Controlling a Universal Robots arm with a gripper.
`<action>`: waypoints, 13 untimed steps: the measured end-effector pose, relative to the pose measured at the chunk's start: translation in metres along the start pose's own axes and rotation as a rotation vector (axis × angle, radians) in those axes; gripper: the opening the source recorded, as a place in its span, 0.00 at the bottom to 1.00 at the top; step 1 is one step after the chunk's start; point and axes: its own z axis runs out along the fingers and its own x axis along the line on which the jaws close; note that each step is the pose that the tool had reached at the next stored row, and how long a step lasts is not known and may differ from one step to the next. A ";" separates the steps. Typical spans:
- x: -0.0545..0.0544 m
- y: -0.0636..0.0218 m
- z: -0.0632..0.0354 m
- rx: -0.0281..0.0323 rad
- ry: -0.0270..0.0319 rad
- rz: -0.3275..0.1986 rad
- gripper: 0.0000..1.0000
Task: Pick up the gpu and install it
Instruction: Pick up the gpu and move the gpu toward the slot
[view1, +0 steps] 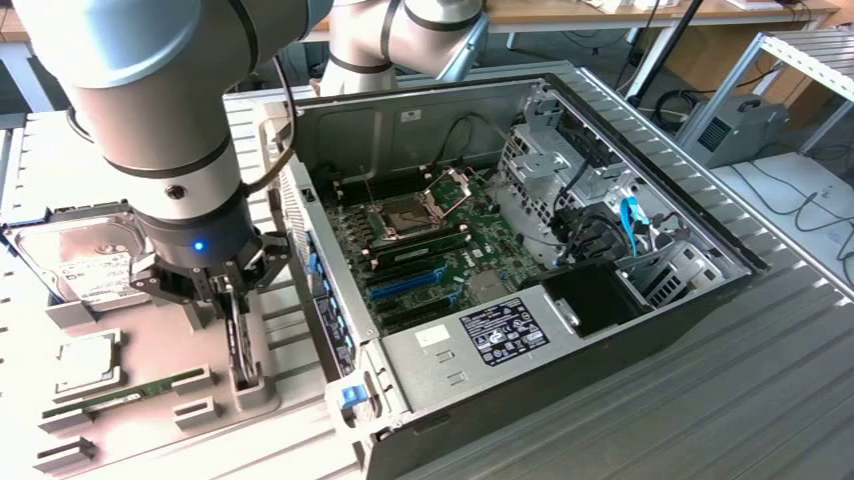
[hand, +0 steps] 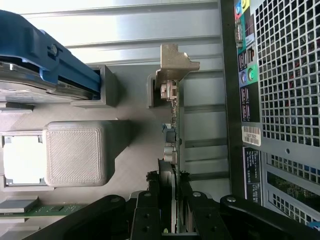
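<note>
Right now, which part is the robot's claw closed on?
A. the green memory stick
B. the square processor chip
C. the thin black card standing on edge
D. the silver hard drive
C: the gripper pinches the gpu, which stands edge-up in its grey holder.

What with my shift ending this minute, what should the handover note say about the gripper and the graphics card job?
Gripper: closed on the top edge of the thin black graphics card with the pale metal bracket. The card is gripped.
Card: standing on edge in its slot on the grey holder tray, beside the open computer case.
Done: gripper in place at the card.
Left: card not yet lifted. The blue slots on the motherboard hold no card, so nothing is installed.
</note>
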 end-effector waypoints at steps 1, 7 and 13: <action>0.000 0.0000 -0.0008 0.0000 0.0000 0.000 0.26; 0.000 0.0004 -0.0065 0.0000 0.0000 0.000 0.26; 0.000 0.0006 -0.0120 0.0000 0.0000 0.000 0.26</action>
